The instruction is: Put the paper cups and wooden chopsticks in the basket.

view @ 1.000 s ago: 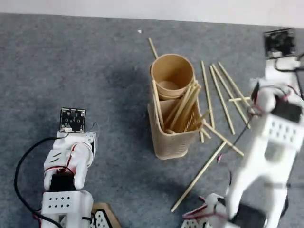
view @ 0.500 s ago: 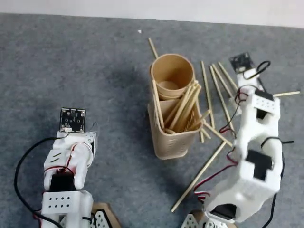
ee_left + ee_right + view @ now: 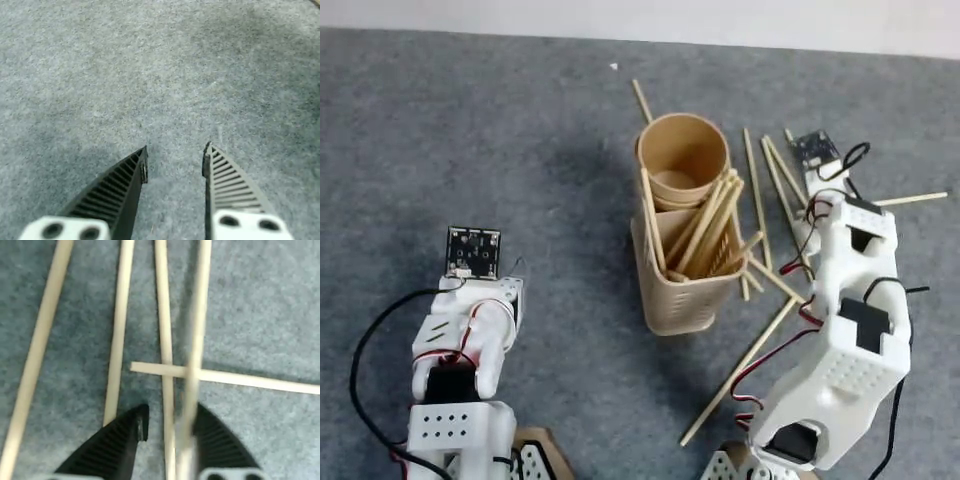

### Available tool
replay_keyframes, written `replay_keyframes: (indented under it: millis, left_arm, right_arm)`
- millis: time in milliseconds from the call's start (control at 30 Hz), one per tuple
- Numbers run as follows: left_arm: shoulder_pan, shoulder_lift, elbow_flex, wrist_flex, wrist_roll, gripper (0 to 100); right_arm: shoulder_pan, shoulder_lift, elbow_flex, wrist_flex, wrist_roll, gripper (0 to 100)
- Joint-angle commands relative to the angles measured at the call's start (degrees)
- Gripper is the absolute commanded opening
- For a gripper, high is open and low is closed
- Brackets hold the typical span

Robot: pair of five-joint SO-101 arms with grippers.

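Observation:
A tan slotted basket (image 3: 682,292) stands mid-table with stacked paper cups (image 3: 682,152) and several wooden chopsticks (image 3: 705,225) inside it. More loose chopsticks (image 3: 760,195) lie on the carpet to its right. My right arm (image 3: 850,262) hangs over that pile. Its gripper (image 3: 171,410) is open low above the carpet, with two chopsticks (image 3: 164,325) running between its fingers and a crosswise chopstick (image 3: 240,380) lying over one and under the other. My left gripper (image 3: 175,147) is open over bare grey carpet, on the left arm (image 3: 465,335) well left of the basket.
One long chopstick (image 3: 740,370) lies diagonally in front of the basket, near the right arm's base. Another chopstick (image 3: 642,100) pokes out behind the basket. Grey carpet (image 3: 470,130) covers the table.
The right arm swung in from the far right edge toward the basket and came down over the loose chopsticks. The left arm has not moved.

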Motion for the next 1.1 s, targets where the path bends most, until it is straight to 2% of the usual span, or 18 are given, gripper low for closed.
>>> replay_keyframes:
  millis: [0, 167, 300, 500, 733, 1067]
  left_arm:
    - [1.0, -0.6, -0.1, -1.1, -0.4, 20]
    - [1.0, -0.6, -0.1, -1.1, -0.4, 20]
    - [1.0, -0.6, -0.1, -1.1, -0.4, 20]
    - [1.0, -0.6, -0.1, -1.1, -0.4, 20]
    - [1.0, -0.6, -0.1, -1.1, -0.4, 20]
    - [1.0, -0.6, -0.1, -1.1, -0.4, 20]
  right_arm:
    - [-0.6, 1.5, -0.8, -0.5, 2.3, 2.1]
    - [-1.0, -1.5, -4.4, 8.2, 0.8, 0.6]
    - [-1.0, -10.5, -9.9, 14.5, -10.5, 0.6]
    - [-3.8, -31.6, -13.5, 21.2, -21.5, 0.6]
    - [-10.9, -51.3, -13.5, 21.9, -29.5, 0.6]
    - [-20.5, -62.7, -11.2, 15.2, -39.6, 0.6]
